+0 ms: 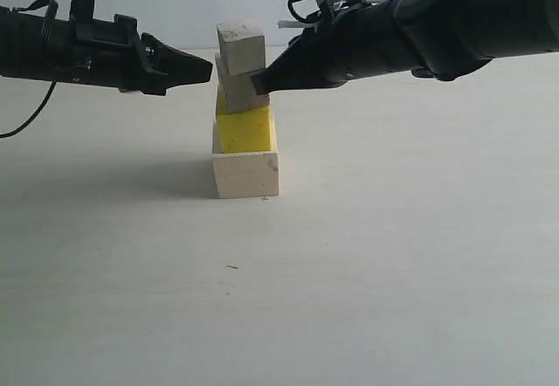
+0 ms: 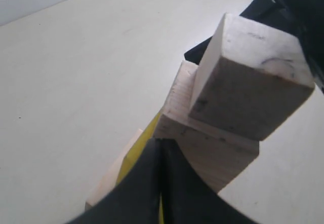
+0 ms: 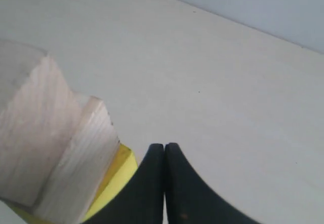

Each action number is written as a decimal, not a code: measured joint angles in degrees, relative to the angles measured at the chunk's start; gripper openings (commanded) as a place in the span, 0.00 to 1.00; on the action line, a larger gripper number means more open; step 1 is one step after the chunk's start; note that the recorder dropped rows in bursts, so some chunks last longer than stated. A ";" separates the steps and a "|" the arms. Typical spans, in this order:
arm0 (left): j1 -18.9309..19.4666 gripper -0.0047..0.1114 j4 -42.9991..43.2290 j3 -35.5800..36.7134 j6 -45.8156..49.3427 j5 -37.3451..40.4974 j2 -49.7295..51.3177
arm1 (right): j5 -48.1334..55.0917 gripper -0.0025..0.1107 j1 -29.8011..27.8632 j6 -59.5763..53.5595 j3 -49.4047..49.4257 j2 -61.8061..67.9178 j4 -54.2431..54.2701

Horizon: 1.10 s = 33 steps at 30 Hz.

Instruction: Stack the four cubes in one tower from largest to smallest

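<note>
Right hand (image 1: 258, 81) closed beside tower (image 1: 245, 133) | table (image 1: 393, 255) pale | wall (image 1: 175, 2) grey

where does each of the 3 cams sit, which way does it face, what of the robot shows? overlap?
Exterior: raised, looking down over the table, side-on to the tower; both arms reach in, left gripper and right gripper beside its upper cubes.
Left wrist: on the left arm, looking along shut fingers at the tower; right arm dark behind.
Right wrist: on the right arm, looking past shut fingers and the tower's edge across the table.
Shared: all three show the yellow cube and wooden cubes above it.
</note>
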 measured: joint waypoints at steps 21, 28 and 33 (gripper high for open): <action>0.00 0.04 0.90 0.00 0.00 -0.47 0.00 | 10.36 0.02 0.00 14.19 0.00 -1.64 -16.59; 0.00 0.04 0.93 0.00 0.00 -0.47 0.00 | 11.77 0.02 0.00 14.53 0.00 -2.85 -17.13; 0.00 0.04 0.93 0.00 0.00 -0.47 0.00 | 12.27 0.02 0.00 14.57 0.00 -3.55 -17.51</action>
